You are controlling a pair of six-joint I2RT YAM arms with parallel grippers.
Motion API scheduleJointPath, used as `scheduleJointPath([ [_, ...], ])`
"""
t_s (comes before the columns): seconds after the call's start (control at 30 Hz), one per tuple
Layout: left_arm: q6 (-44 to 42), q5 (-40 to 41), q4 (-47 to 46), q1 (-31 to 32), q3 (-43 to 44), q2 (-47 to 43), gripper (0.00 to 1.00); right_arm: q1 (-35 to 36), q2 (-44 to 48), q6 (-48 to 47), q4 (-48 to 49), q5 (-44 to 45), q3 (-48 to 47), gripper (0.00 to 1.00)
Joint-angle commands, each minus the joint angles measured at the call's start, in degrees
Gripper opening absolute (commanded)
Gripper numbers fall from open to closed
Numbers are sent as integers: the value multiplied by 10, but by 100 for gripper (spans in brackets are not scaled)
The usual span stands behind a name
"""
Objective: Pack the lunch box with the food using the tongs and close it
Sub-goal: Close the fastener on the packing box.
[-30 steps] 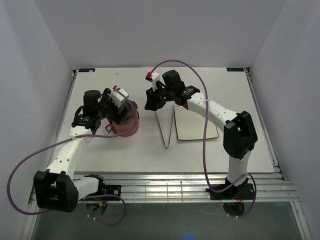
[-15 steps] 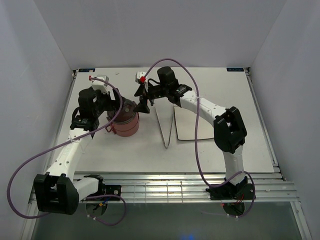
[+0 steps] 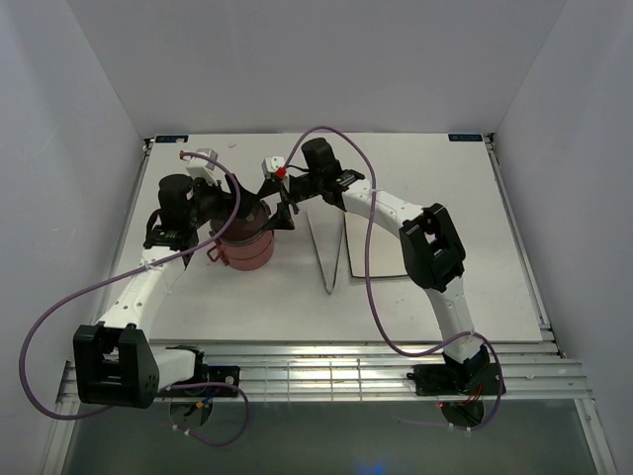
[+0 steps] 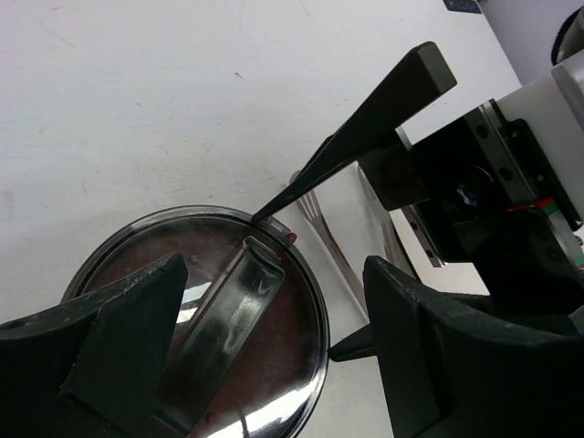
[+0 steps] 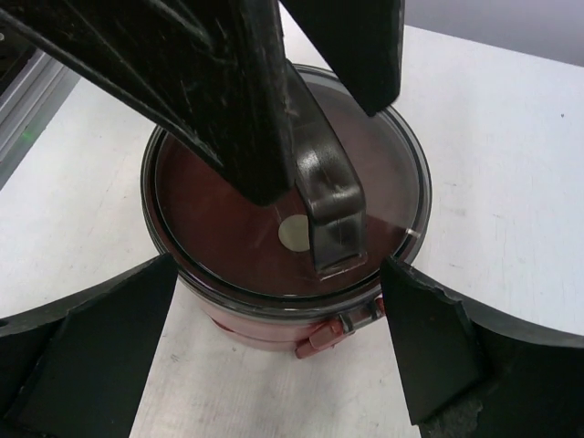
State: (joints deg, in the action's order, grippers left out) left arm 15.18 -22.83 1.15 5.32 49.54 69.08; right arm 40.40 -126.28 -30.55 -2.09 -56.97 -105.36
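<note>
Overhead, the lunch box [image 3: 247,245] stands stacked on the table [image 3: 475,297] with its clear cover on. The tongs [image 3: 331,252] lie at its 3 o'clock, flat on the table, and the white plate [image 3: 391,247] sits just past them, also toward 3 o'clock. The left gripper [image 3: 232,203] comes over the box from 10 o'clock and the right gripper [image 3: 280,206] from 2 o'clock, the two close together above the cover.

From the left wrist, the left gripper [image 4: 274,274] has its fingers [image 4: 119,338] spread wide with nothing between them. The cover's handle [image 4: 228,319] lies just below, and one dark finger of the right gripper [image 4: 365,119] slants in from 1 o'clock.

From the right wrist, the right gripper [image 5: 278,265] is likewise released, its fingers [image 5: 456,356] wide apart at either side of the lunch box [image 5: 192,192]. A red clasp [image 5: 333,333] shows at 5 o'clock on the wall; whether it is latched I cannot tell.

No food shows in any view, so I judge it packed inside, with the tongs set down and the cover placed. What seems left is securing the clasps, if they are not fastened.
</note>
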Motion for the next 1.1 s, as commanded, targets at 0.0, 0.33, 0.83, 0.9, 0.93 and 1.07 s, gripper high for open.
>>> scheduleJointPath([
  [0.0, 24, -57, -33, -8, 16, 13, 88, 2, -12, -15, 52, -32, -34, 97],
  [0.33, 43, 6, -24, -18, 40, -48, 86, 10, -46, 40, 142, -18, -62, 96],
  [0.83, 230, 185, 156, -113, 67, -50, 77, 20, -113, 108, 191, -45, -125, 83],
  [0.9, 287, 157, 138, -147, 15, -64, 75, 20, -117, 113, 191, -53, -128, 78],
  [0.93, 306, 147, 124, -178, -4, -71, 69, 20, -119, 114, 184, -58, -130, 76],
  [1.07, 361, 191, 150, -203, -49, -87, 63, 20, -119, 115, 150, -60, -138, 60],
])
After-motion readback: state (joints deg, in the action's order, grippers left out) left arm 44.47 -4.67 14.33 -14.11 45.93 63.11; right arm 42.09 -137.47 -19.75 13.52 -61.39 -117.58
